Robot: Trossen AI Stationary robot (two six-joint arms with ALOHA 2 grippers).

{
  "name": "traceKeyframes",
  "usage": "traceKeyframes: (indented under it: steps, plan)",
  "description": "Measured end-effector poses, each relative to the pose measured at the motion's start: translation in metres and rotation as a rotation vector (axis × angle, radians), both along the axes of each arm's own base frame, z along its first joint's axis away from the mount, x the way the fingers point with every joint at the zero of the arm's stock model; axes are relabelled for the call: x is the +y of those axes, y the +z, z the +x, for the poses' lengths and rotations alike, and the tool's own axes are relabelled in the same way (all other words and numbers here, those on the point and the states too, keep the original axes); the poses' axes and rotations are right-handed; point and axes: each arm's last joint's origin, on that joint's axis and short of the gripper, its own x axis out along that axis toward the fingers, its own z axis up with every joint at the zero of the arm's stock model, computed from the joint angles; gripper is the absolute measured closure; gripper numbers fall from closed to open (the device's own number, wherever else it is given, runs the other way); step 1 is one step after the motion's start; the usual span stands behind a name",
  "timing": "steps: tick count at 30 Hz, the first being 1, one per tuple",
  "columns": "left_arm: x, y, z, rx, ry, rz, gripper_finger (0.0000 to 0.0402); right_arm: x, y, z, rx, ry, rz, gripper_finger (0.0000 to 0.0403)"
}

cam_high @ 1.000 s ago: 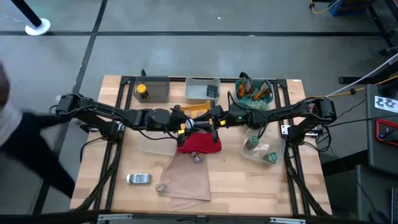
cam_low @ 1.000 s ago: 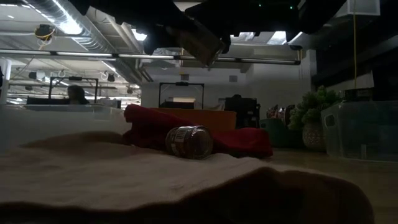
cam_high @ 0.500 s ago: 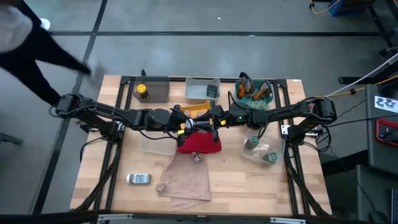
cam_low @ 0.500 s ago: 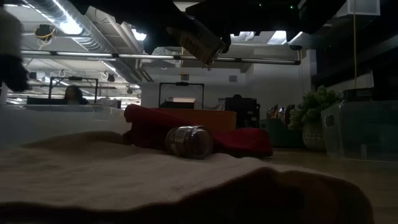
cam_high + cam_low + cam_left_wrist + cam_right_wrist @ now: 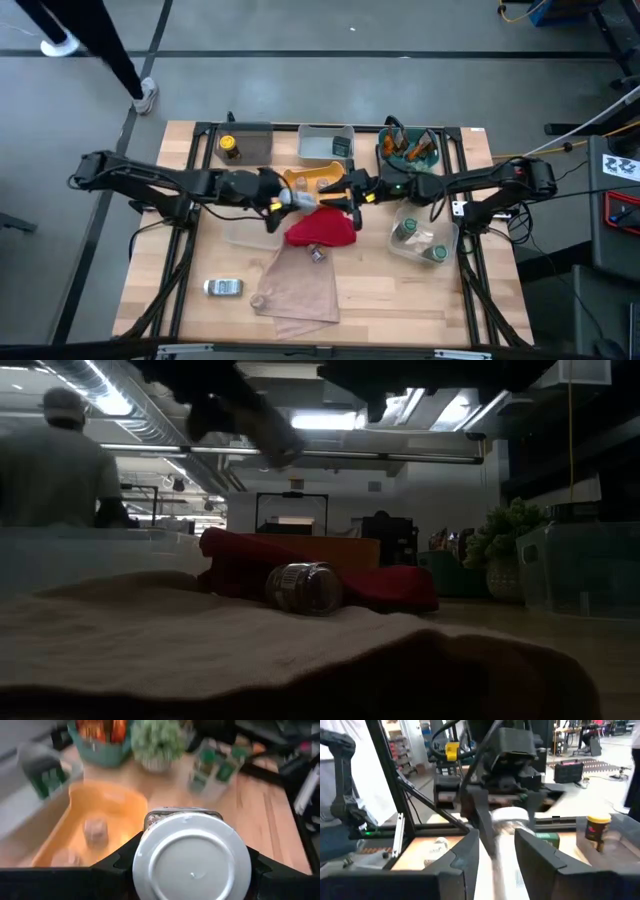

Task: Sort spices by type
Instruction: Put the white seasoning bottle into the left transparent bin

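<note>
Above the surface (image 5: pixel 420 290), my left gripper (image 5: pixel 283 200) clamps a silver-capped jar (image 5: pixel 191 854) just left of the orange tray (image 5: pixel 312 181), landmark here. The jar could slip free or clip the tray's rim if I swing fast. Tan-topped pots (image 5: pixel 95 830) lie inside that tray. My right gripper (image 5: pixel 352 192), jaws partly apart and holding nothing, hovers at the tray's right. Farther right, a clear bin (image 5: pixel 447 238) holds green-lidded jars (image 5: pixel 405 231).

Left gripper (image 5: pixel 192 870) clamping silver-capped jar (image 5: pixel 191 857), orange tray (image 5: pixel 75 820) beyond, green plant (image 5: pixel 157 740)
</note>
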Motion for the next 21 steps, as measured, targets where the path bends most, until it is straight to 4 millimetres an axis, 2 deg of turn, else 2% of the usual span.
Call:
traceKeyframes:
  steps: [6, 11, 15, 21]
  plan:
    - [-0.011, -0.006, -0.036, 0.212, 0.015, -0.108, 0.0213, 0.0, 0.008, -0.01, 0.022, -0.006, -0.025, 0.0276]
    - [-0.018, -0.016, -0.053, 0.384, 0.021, -0.125, 0.0214, 0.0, 0.01, -0.012, 0.025, -0.007, -0.025, 0.0276]
    - [-0.021, -0.028, -0.054, 0.496, 0.041, -0.099, 0.021, 0.0, 0.01, -0.012, 0.032, -0.008, -0.025, 0.0276]
    - [-0.024, -0.048, -0.04, 0.608, 0.048, -0.059, 0.021, 0.0, 0.008, -0.012, 0.048, -0.008, -0.025, 0.0276]
